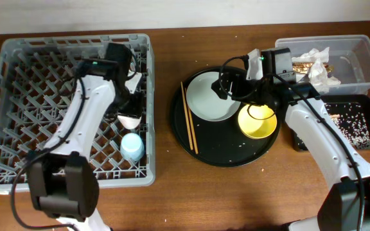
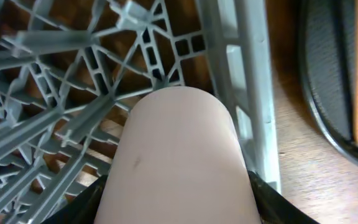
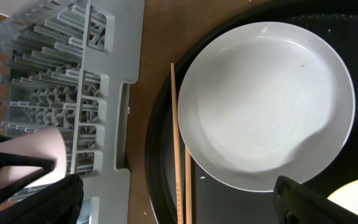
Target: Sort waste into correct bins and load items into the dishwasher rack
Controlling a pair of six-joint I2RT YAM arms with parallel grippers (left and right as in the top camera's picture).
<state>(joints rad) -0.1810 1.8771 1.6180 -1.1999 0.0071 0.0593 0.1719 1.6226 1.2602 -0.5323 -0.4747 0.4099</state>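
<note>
Left gripper is down inside the big grey plastic dishwasher rack, near its right wall, fingers clamped on either side of the pink cup. From the wrist cam the cup looks like it's lying over the pegs, though it fills the view so I can't be sure. The light blue cup sits in the rack just in front of it.

Right gripper hovers over the large round black tray with its fingers spread wide, holding nothing. Under it is the pale grey-green round plate, with the thin wooden chopsticks just beside it and the small yellow bowl on the same tray.

The clear rectangular plastic tub holds crumpled white tissue and gold-brown wrapper scraps. The shallow black rectangular tray has whitish crumbs in it.
</note>
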